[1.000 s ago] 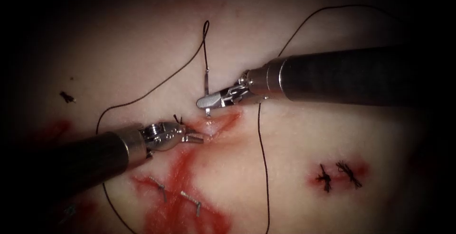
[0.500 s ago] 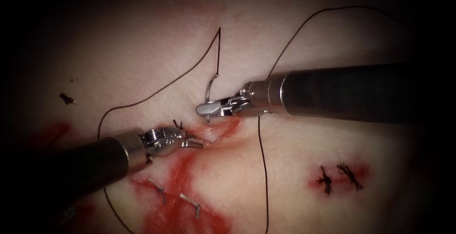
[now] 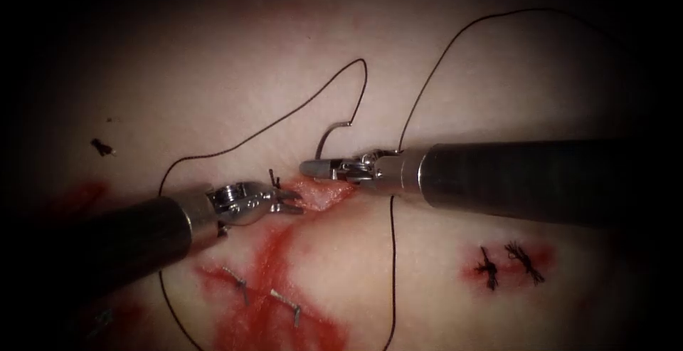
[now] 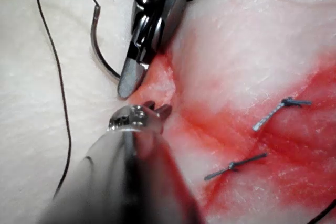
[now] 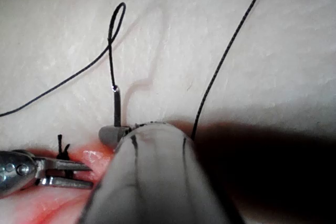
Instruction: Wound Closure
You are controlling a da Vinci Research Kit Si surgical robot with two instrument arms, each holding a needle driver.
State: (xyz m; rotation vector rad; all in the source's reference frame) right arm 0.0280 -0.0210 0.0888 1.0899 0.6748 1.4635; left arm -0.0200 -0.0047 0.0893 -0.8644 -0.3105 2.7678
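My right tool [image 3: 313, 168] reaches in from the right, shut on the curved needle [image 3: 329, 137] close to its pointed end. The needle arcs up from the jaws, and its tail carries the dark thread [image 3: 249, 137]. The point is hidden behind the jaws at the cut's upper edge, so I cannot tell whether it is in the tissue [image 3: 441, 265]. My left tool [image 3: 292, 201] comes from the left and holds its jaws open at the left end of the cut [image 3: 324, 193]. The left wrist view has the needle [image 4: 100, 51], the right tool [image 4: 128, 82] and the left tool [image 4: 157, 111]. In the right wrist view are the needle [image 5: 116, 106] and the left tool [image 5: 73, 174].
Red fluid [image 3: 274, 251] runs down from the cut. Two grey knotted stitches lie in it. Two black knots [image 3: 487, 269] [image 3: 525, 262] sit on the right. A cut thread end [image 3: 102, 146] lies far left, and a long strand [image 3: 391, 265] crosses below the right shaft.
The right tool has dropped toward the cut and rolled, swinging the needle's tail and the thread loop to the right. The left tool has stayed almost still.
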